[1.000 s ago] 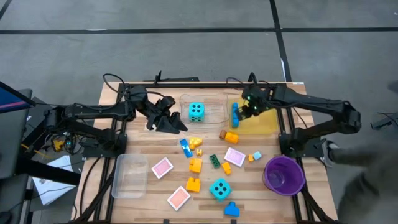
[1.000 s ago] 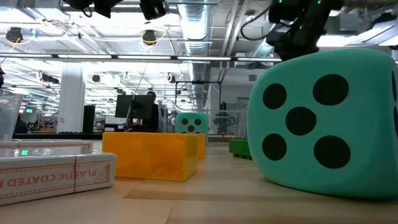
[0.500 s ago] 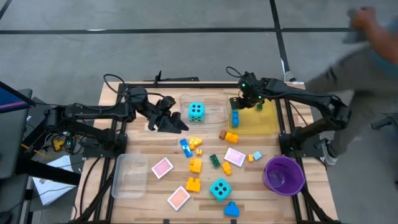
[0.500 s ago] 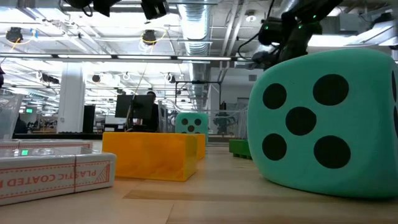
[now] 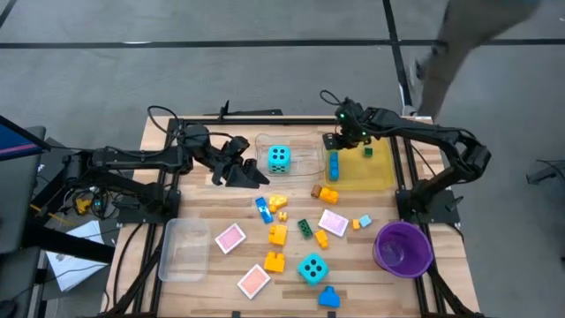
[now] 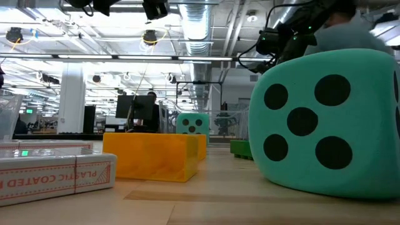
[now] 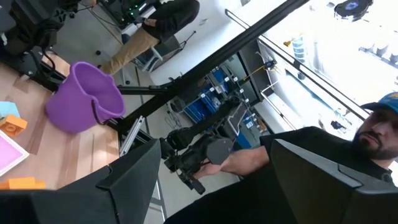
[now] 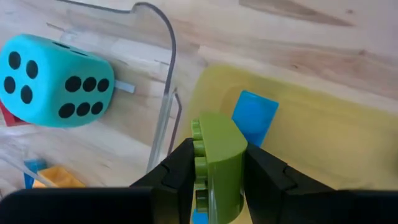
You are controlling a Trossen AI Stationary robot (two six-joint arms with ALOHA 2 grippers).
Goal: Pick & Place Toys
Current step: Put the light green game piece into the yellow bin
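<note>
Two dark arms reach over the wooden slatted surface [image 5: 221, 216]. The right end effector [image 5: 340, 139] hangs above the far edge of the yellow rectangular tray [image 5: 375, 177], and the right wrist view shows its fingers [image 8: 267, 177] clamped on a green plastic brick [image 8: 217, 163] with studs along one side. Inside that yellow tray [image 8: 323, 143], a blue plastic brick [image 5: 334, 163] lies near the wall that faces the clear rectangular tray [image 5: 305, 150]. Just beside the yellow tray, in that clear tray, sits a turquoise foam die with black dots [image 5: 279, 158], and the wrist view shows the die [image 8: 56, 81] a little way from the clear wall. The left end effector [image 5: 237, 163] hovers on the other side of the clear tray from the yellow tray, with its fingers [image 7: 130, 183] spread wide and holding nothing.

Nearer the front edge than the yellow tray, loose toys lie scattered: a second turquoise foam die [image 5: 312, 268], pink-and-white boxes of playing cards, small yellow and orange bricks [image 5: 276, 234], and a small green brick [image 5: 305, 228]. A round purple bowl [image 5: 403, 247] stands in front of the yellow tray at the right corner. A second clear tray [image 5: 187, 249] rests well apart from the yellow one, at the front left. A person [image 5: 477, 35] shows past the far right corner, blurred.
</note>
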